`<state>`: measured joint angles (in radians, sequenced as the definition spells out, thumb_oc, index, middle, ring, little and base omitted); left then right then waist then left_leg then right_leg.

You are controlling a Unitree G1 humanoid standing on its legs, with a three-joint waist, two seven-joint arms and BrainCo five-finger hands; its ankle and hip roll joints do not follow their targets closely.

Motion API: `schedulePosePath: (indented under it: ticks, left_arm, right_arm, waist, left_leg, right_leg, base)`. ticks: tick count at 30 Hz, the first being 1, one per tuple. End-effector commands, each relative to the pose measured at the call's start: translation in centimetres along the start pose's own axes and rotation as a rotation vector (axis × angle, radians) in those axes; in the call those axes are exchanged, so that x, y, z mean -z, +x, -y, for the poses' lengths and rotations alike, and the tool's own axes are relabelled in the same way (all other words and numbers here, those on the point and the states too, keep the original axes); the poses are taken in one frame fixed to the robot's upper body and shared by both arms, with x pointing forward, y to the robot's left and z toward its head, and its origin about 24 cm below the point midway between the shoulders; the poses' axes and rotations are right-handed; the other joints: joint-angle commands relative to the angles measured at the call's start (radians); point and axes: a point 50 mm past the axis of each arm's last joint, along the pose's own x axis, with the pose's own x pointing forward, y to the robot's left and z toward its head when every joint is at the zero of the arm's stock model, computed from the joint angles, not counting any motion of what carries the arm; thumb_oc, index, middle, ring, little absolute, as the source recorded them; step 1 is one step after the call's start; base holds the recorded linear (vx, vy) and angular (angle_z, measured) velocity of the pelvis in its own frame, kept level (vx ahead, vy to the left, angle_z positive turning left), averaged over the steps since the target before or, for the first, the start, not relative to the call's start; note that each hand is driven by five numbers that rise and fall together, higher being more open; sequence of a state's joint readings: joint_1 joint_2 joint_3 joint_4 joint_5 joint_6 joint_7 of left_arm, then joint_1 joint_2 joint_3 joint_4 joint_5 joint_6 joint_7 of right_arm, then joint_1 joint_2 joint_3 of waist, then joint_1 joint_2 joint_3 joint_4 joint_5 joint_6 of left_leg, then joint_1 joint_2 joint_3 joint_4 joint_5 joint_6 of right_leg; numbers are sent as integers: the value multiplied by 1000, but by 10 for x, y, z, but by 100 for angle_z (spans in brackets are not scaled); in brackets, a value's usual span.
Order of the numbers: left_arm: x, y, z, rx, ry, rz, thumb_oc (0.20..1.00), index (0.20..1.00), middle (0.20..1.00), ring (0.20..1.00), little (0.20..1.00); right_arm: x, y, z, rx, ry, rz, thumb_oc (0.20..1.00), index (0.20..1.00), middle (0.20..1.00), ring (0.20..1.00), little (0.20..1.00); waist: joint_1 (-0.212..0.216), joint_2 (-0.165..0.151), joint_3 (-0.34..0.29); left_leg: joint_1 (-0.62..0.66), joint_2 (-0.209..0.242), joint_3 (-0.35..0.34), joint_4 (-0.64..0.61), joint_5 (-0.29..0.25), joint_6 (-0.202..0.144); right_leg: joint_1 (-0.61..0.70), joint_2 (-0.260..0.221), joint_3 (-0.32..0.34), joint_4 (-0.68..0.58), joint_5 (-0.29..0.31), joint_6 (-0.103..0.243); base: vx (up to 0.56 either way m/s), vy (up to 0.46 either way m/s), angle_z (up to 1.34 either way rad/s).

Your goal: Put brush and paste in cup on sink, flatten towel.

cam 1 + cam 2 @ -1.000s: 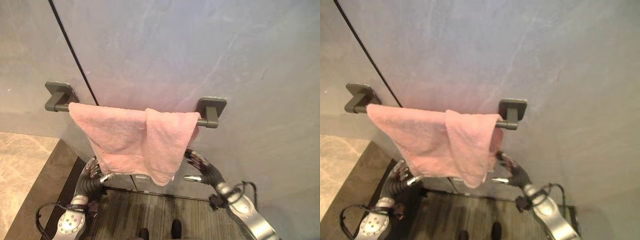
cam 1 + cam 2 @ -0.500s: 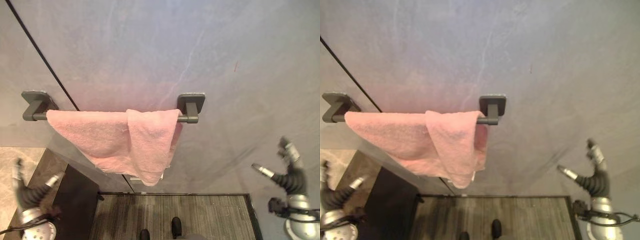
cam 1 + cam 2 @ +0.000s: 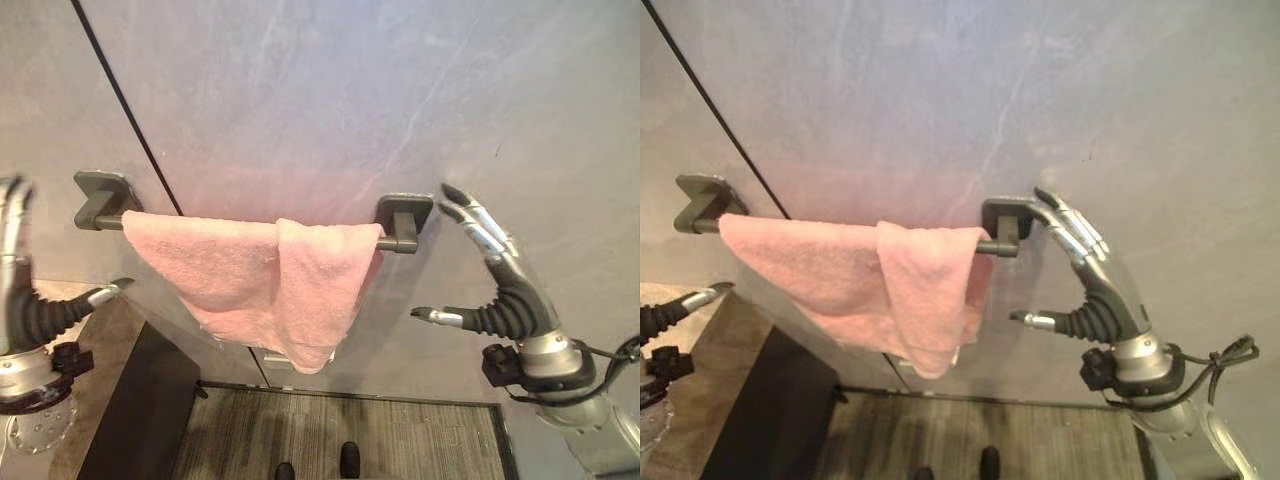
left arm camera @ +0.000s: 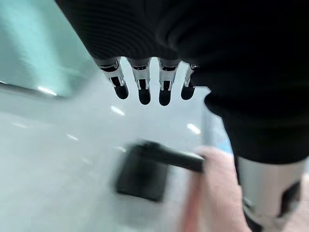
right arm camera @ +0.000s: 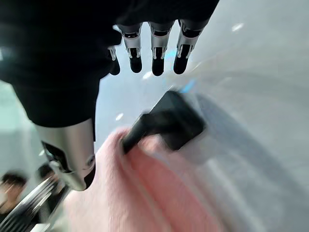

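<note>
Pink towel (image 3: 260,285) hangs bunched and folded over the dark wall rail (image 3: 396,243), with the left hand (image 3: 22,300) and right hand (image 3: 500,290) raised either side, fingers spread wide, holding nothing.

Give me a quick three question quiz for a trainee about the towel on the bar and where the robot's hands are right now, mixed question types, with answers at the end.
1. True or false: the pink terry towel hangs flat in a single layer on the dark grey wall-mounted towel bar.
2. Which hand is raised beside the bar's right-side bracket? A. left hand B. right hand
3. Fill in: both hands have their fingers ____ and hold nothing.

Key:
1. False: part of the towel is folded over itself near the middle, so it bunches there.
2. B: the right hand stands by that bracket, apart from the towel.
3. Open: the wrist views show straight fingers on each hand.
</note>
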<state>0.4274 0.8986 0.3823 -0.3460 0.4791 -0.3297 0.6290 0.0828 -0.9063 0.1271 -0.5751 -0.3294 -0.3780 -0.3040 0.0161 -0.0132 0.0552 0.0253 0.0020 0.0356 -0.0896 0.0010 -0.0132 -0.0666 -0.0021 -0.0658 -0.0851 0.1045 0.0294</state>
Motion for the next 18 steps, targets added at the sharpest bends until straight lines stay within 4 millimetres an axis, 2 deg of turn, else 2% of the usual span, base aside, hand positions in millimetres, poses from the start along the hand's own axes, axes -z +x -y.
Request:
schedulePosePath:
  ticks: [1, 3, 12, 13, 18]
  left_arm:
    - [-4, 8, -2, 85, 45, 111, 1000, 1000, 1000, 1000, 1000]
    - [-7, 11, 2, 212, 93, 196, 1000, 1000, 1000, 1000, 1000]
    - [-2, 4, 11, 356, 132, 216, 1000, 1000, 1000, 1000, 1000]
    - [0, 2, 13, 383, 136, 206, 1000, 1000, 1000, 1000, 1000]
    - [2, 0, 18, 435, 130, 193, 1000, 1000, 1000, 1000, 1000]
  right_arm:
    - [-7, 7, -1, -1, 12, 72, 1000, 1000, 1000, 1000, 1000]
    - [-5, 11, -2, -62, -24, 94, 1000, 1000, 1000, 1000, 1000]
    - [-6, 19, -6, -160, -99, 154, 1000, 1000, 1000, 1000, 1000]
    - [-12, 27, -2, -168, -126, 208, 1000, 1000, 1000, 1000, 1000]
    - [-22, 42, 4, -126, -132, 286, 1000, 1000, 1000, 1000, 1000]
  waist:
    - [-1, -35, -25]
    - [-7, -25, -27]
    - [-11, -14, -18]
    - [-9, -15, -18]
    - [-6, -18, -15]
  left_leg:
    - [-43, 13, -2, 2, 37, -34]
    - [-30, 11, 8, 3, 31, -30]
    - [-24, 15, 28, 4, 31, -30]
    - [-23, 16, 29, 4, 31, -31]
    - [-24, 17, 29, 5, 29, -30]
  right_leg:
    - [53, -144, 25, 63, -72, 142]
    - [59, -146, 30, 60, -72, 144]
    - [59, -144, 45, 50, -68, 148]
    - [58, -143, 45, 49, -68, 147]
    - [59, -141, 48, 43, -68, 145]
  base:
    - [0, 0, 0]
    - [13, 9, -2]
    - [6, 7, -7]
    - [15, -1, -9]
    - [8, 0, -2]
